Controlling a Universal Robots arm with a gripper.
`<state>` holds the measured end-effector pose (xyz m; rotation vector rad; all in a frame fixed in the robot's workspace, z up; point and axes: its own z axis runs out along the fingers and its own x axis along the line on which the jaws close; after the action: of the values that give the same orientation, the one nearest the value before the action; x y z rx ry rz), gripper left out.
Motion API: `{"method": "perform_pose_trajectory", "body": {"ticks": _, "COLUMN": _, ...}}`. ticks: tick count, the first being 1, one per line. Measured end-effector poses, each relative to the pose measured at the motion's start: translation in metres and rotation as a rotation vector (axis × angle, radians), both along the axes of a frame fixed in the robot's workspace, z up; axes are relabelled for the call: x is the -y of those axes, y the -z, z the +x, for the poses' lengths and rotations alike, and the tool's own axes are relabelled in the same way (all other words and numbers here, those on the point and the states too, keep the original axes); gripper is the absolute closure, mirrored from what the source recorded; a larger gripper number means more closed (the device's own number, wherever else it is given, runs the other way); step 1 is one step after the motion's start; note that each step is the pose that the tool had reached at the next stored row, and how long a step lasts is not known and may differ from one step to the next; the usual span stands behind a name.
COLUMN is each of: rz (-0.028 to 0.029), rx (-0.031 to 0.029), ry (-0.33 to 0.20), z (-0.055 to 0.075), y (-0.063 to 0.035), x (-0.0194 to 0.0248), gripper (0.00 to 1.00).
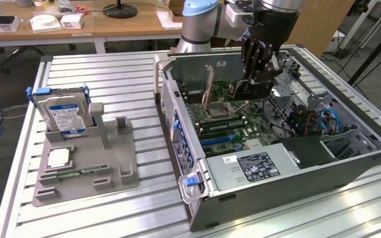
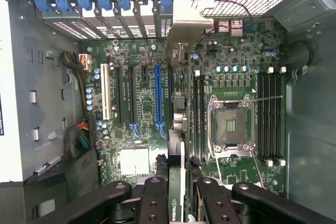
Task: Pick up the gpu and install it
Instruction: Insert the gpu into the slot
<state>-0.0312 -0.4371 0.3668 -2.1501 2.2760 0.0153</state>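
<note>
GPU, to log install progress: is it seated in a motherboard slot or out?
Out, apparently: the end effector grips the gpu on edge above the motherboard, whose long blue slot lies bare.

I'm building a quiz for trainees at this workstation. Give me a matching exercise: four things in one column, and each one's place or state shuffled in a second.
Things
1. dark flat gpu card with metal bracket
2. silver hard drive with blue-white label
3. narrow green memory stick
4. long blue expansion slot

States
A. lying flat in the grey holder
B. empty, on the green motherboard
C. clamped in the black gripper above the open case
D. standing upright in the grey holder

Pairs: 1-C, 2-D, 3-A, 4-B
</note>
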Motion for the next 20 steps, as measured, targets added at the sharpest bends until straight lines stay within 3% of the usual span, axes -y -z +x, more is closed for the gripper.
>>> {"method": "perform_pose_trajectory", "body": {"ticks": 20, "rz": 0.0002, "rx": 0.0001, "ry": 0.000, "z": -0.0001, "y": 0.0028, "x": 0.0000, "gripper": 0.74}}
